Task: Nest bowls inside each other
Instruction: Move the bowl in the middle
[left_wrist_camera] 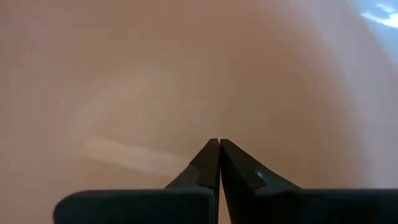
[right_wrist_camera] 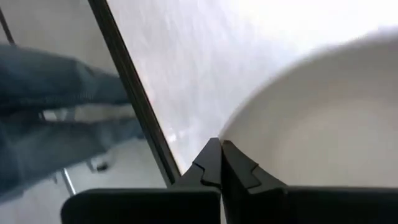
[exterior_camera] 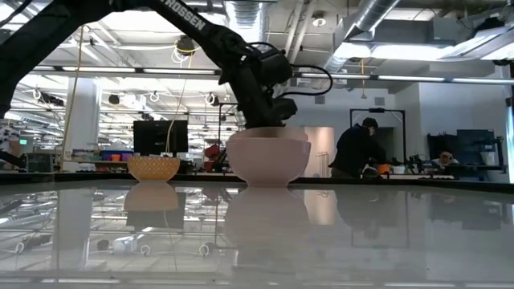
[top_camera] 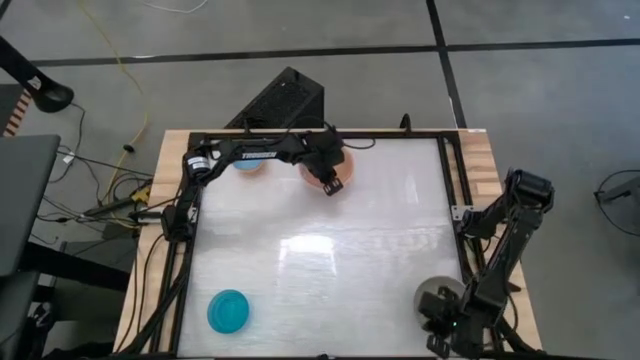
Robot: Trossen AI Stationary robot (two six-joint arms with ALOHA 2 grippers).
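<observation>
A salmon-pink bowl (top_camera: pixel 322 166) stands upright on its base at the table's far middle; it also shows in the low view (exterior_camera: pixel 268 158). My left gripper (left_wrist_camera: pixel 219 144) comes down at its rim, shut. A grey-beige bowl (top_camera: pixel 438 296) sits at the near right corner, with my right gripper (right_wrist_camera: pixel 220 144) shut at its near rim. A light blue bowl (top_camera: pixel 248 163) lies under the left arm. A teal-blue bowl (top_camera: pixel 228 311) rests near the front left. My left gripper meets the salmon-pink bowl at its rim (exterior_camera: pixel 259 131), slanting down from above. Its shut fingers (left_wrist_camera: pixel 205 165) hide the place of contact, and salmon surface fills the wrist view around them. The bowl stands upright on the table. My right gripper is shut at the grey-beige bowl's rim (right_wrist_camera: pixel 231 132), at the side nearest the table's front edge. The fingers slant down from above. In the high view the bowl sits on the table.
A black frame rail (right_wrist_camera: pixel 134 99) runs along the table's edge close beside my right gripper. The wide middle of the white table top (top_camera: pixel 330 260) holds nothing. People and shelves show in the room behind (exterior_camera: pixel 357 148).
</observation>
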